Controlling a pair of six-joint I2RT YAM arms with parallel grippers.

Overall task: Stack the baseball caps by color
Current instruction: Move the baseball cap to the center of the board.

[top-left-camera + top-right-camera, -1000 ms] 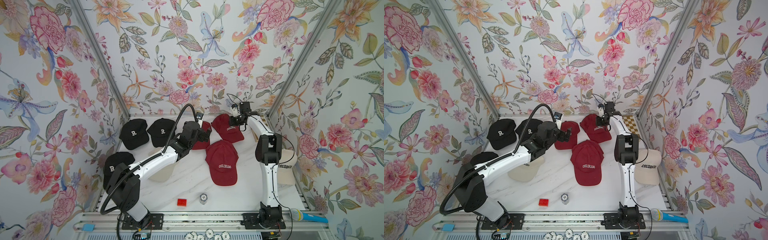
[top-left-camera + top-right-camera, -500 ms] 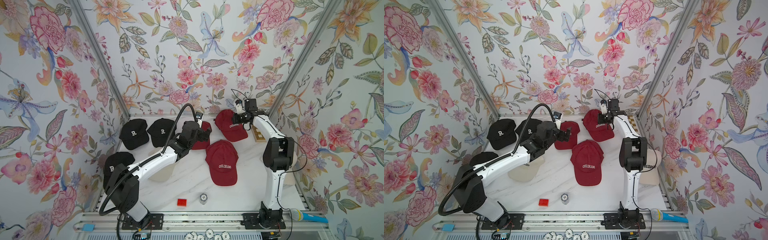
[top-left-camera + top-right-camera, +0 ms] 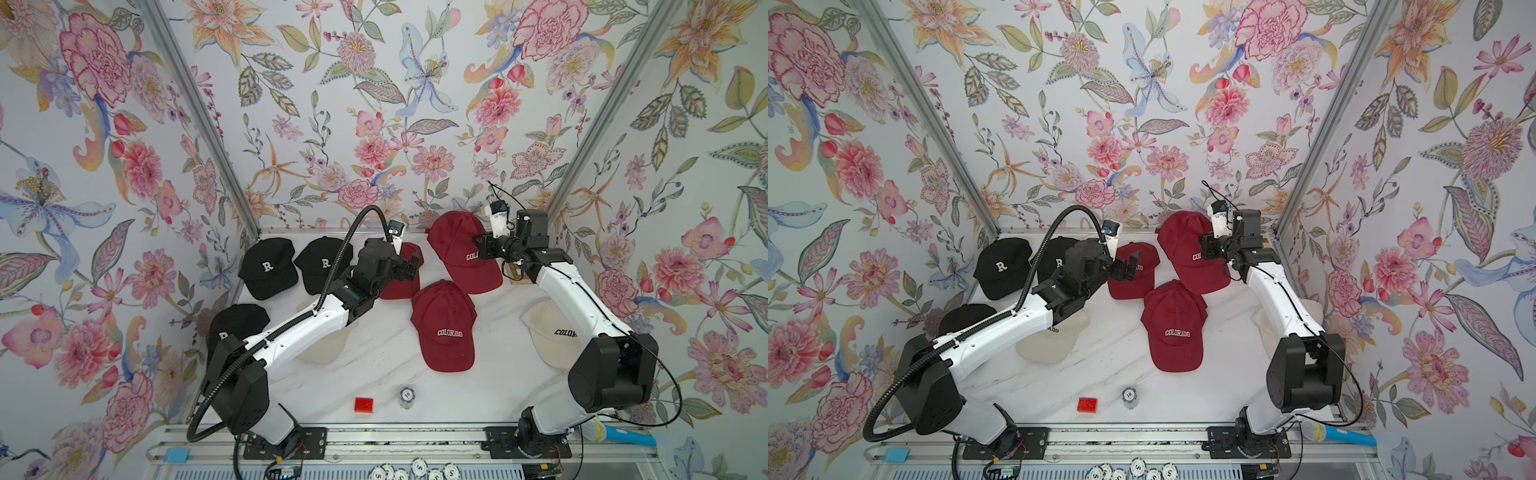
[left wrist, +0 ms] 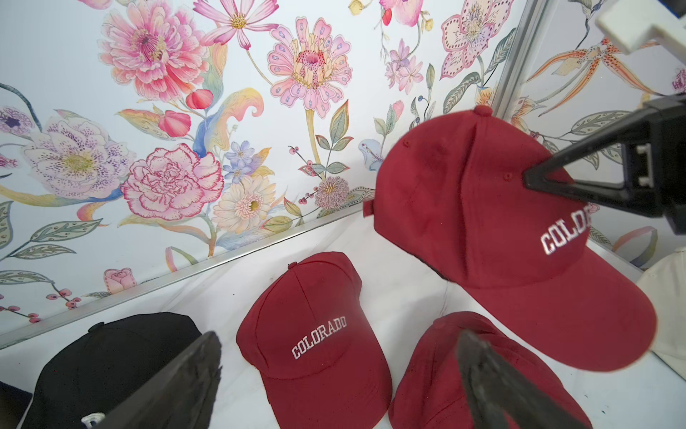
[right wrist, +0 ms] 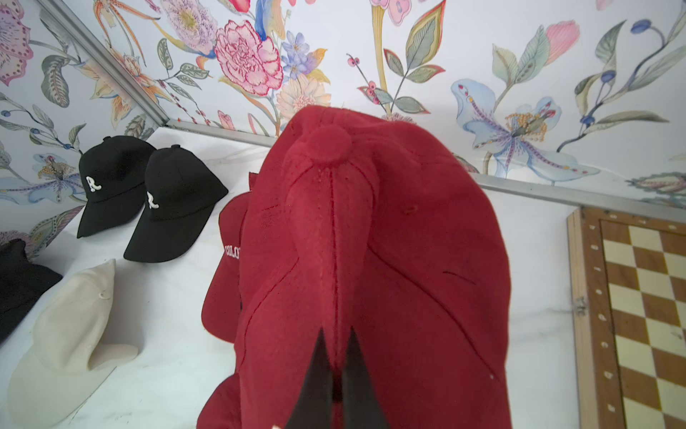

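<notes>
Since a second ago the right elbow has swung out to four o'clock; right gripper stays pinched on the crown of a red cap, raised at one o'clock. Left gripper hangs wide open over a second red cap at twelve. I judge little sorted: black caps lie unstacked at ten and eight, cream caps at four and seven.

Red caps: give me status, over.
Right tool shut on held red cap, aloft. Left tool open over second red cap, likely blocking a drop there. Third red cap at centre, uncovered.
</notes>
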